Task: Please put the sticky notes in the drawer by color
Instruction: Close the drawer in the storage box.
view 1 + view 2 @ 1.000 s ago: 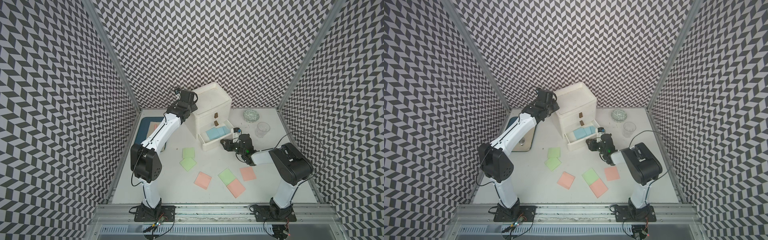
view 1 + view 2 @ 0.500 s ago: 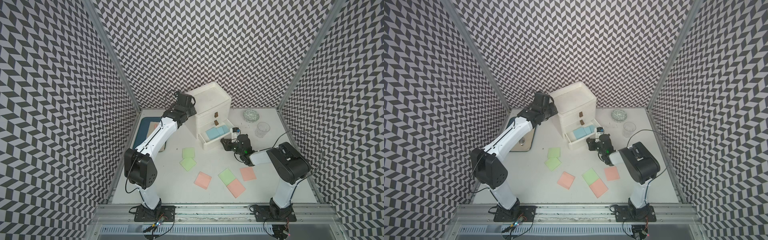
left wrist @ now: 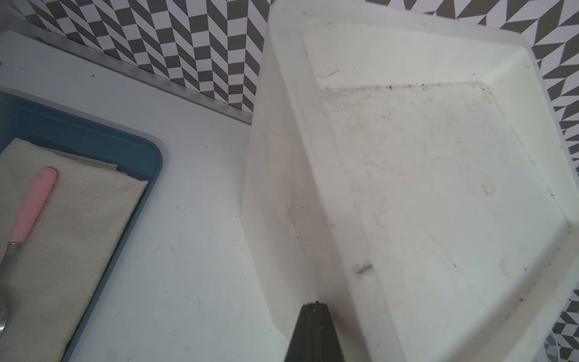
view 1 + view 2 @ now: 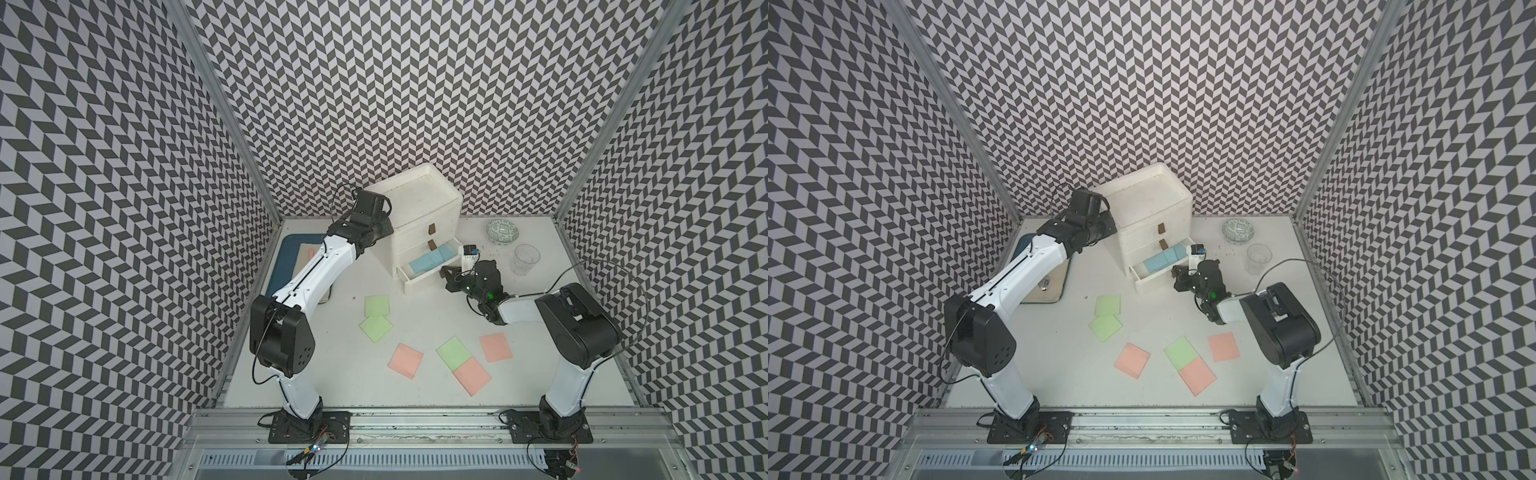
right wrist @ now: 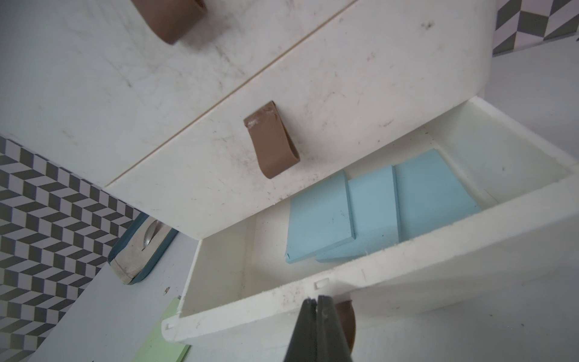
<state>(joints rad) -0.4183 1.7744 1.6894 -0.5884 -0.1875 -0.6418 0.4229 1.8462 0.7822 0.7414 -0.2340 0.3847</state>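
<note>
The white drawer chest (image 4: 419, 203) stands at the back, its bottom drawer (image 4: 419, 283) pulled out. Three light blue sticky notes (image 4: 430, 261) lie overlapping inside it (image 5: 372, 213). On the table lie three green notes (image 4: 376, 305) (image 4: 376, 328) (image 4: 454, 352) and three pink ones (image 4: 406, 360) (image 4: 496, 347) (image 4: 472, 376). My right gripper (image 5: 315, 299) is shut with nothing in it. Its tips are at the open drawer's front, beside the brown handle (image 5: 347, 319). My left gripper (image 3: 314, 303) is shut and empty, against the chest's upper left edge (image 3: 282, 188).
A blue tray (image 4: 291, 249) with a folded cloth (image 3: 62, 219) and a pink-handled spoon (image 3: 34, 203) lies left of the chest, under my left arm. A patterned bowl (image 4: 503, 231) and a clear glass (image 4: 526, 258) stand at the back right.
Both grippers have closed. The left arm's elbow has shifted slightly left while its gripper stays by the chest. The right gripper stays at the drawer front.
</note>
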